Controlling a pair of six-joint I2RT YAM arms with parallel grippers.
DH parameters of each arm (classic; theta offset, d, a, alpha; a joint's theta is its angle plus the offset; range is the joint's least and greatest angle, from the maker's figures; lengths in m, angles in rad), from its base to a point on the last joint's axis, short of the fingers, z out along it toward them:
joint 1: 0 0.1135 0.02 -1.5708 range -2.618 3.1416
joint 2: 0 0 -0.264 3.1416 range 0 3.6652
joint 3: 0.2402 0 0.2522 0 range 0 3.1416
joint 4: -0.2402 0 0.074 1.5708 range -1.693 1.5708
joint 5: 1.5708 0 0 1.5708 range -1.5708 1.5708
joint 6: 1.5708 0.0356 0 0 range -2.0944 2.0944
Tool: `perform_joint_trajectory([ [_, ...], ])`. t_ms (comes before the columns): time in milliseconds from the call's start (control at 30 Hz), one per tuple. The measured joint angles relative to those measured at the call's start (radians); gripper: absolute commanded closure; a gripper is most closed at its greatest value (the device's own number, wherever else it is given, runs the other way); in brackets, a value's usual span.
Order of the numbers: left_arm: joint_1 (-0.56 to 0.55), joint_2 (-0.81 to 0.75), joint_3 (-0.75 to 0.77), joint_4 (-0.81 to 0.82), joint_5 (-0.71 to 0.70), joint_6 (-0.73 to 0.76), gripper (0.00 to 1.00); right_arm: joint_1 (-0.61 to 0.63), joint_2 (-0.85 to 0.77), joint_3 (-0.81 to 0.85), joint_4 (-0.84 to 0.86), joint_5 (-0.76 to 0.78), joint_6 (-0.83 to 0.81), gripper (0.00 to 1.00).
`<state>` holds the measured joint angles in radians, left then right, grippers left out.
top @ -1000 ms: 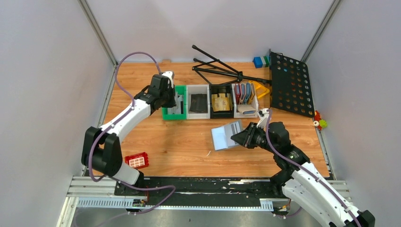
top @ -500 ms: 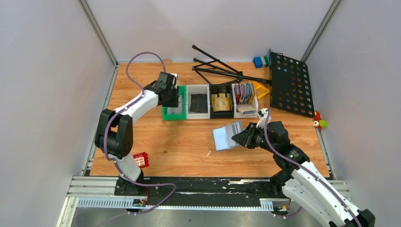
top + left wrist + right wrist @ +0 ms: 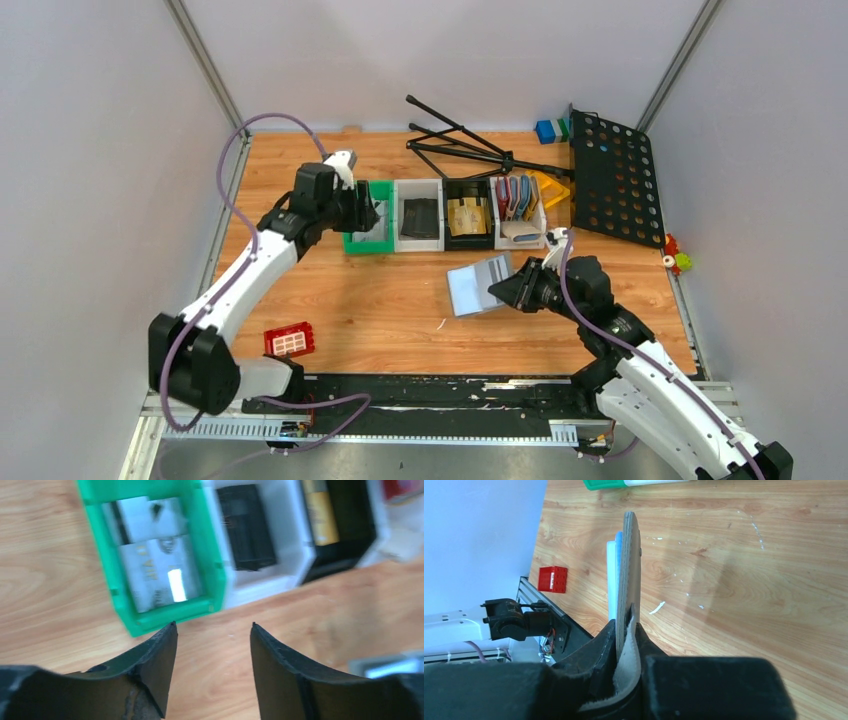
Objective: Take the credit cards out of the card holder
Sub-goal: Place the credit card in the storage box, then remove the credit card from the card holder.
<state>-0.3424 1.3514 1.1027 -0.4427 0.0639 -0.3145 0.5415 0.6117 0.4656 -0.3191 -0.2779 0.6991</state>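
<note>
Enclosure: three plain pale grey panels. The left wall (image 3: pixel 90 200), rear wall (image 3: pixel 440 50) and right wall (image 3: pixel 770 200) are all unmarked. Two metal corner posts, the left post (image 3: pixel 205 65) and the right post (image 3: pixel 680 60), run diagonally from the top of the frame down to the rear corners.

Work surface: a tabletop (image 3: pixel 380 300) of orange-brown wood-grain laminate. It is scuffed, with a short white mark (image 3: pixel 441 323) near the centre of the frame.

Lower edge: a black base strip (image 3: pixel 420 390) sits on a silver aluminium rail (image 3: pixel 200 400).

Upper right: a folded black music stand (image 3: pixel 615 180) lies on the tabletop.

Lighting: even and diffuse, with soft shadows.
</note>
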Motion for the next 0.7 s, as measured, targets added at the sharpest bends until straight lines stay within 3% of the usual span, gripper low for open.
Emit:
perform_joint_trajectory([
  [33,0.0,-0.039,-0.034,0.023,0.037,-0.012,0.17,0.0,0.0,0.0,0.009,-0.004,0.005,0.9],
  [167,0.0,-0.208,-0.232,0.159,0.241,-0.102,0.0,0.0,0.002,-0.002,0.075,-0.035,0.049,0.9],
  [400,-0.018,-0.391,-0.594,0.502,0.51,-0.381,0.0,0.0,0.017,-0.087,0.33,-0.107,0.192,0.89],
  [500,-0.08,-0.426,-0.727,0.717,0.552,-0.531,0.0,0.0,0.049,-0.117,0.413,-0.136,0.251,0.89],
  [700,-0.241,-0.364,-0.805,1.093,0.564,-0.719,0.02,0.0,0.1,-0.124,0.505,-0.183,0.312,0.9],
])
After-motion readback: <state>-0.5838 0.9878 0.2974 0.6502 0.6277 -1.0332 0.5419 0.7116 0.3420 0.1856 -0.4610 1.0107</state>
